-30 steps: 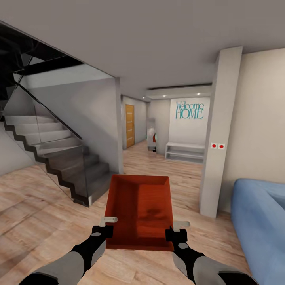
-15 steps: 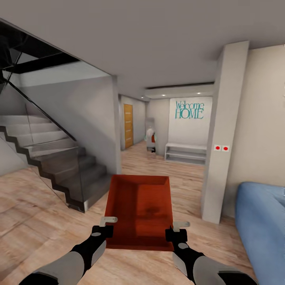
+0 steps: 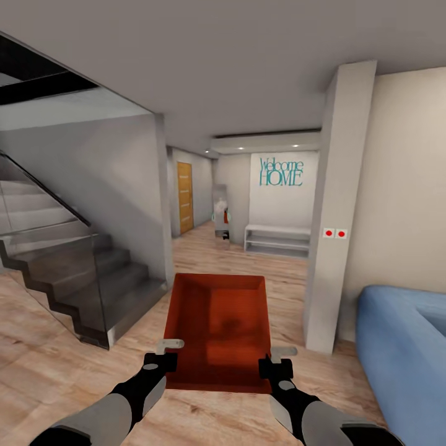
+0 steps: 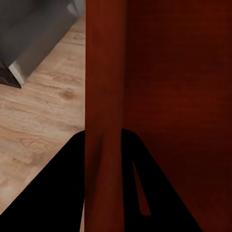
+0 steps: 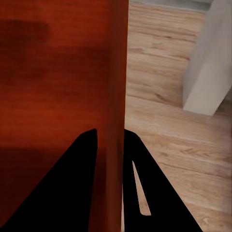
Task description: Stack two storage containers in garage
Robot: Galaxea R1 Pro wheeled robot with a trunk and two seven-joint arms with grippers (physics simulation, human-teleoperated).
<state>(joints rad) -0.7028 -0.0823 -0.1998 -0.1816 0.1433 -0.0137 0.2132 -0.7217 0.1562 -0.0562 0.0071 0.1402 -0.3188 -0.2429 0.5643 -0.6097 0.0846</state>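
Observation:
I carry one red-orange storage container (image 3: 218,331) in front of me, held level above the light wood-plank floor (image 3: 37,365) of the living room. My left gripper (image 3: 168,352) is shut on its left wall (image 4: 102,121). My right gripper (image 3: 272,359) is shut on its right wall (image 5: 116,96). Both wrist views show black fingers (image 4: 63,193) (image 5: 72,183) straddling the thin red wall. The other container is out of view.
A dark staircase with a glass rail (image 3: 74,272) stands at the left. A white pillar (image 3: 334,210) and a blue sofa (image 3: 402,347) are at the right. Ahead, a hallway leads past a white bench (image 3: 276,240) to an orange-brown door (image 3: 184,197).
The whole view has shifted: the staircase slid left and grew nearer, the pillar and hallway sit a little further left. The container and both grippers keep the same place in the picture.

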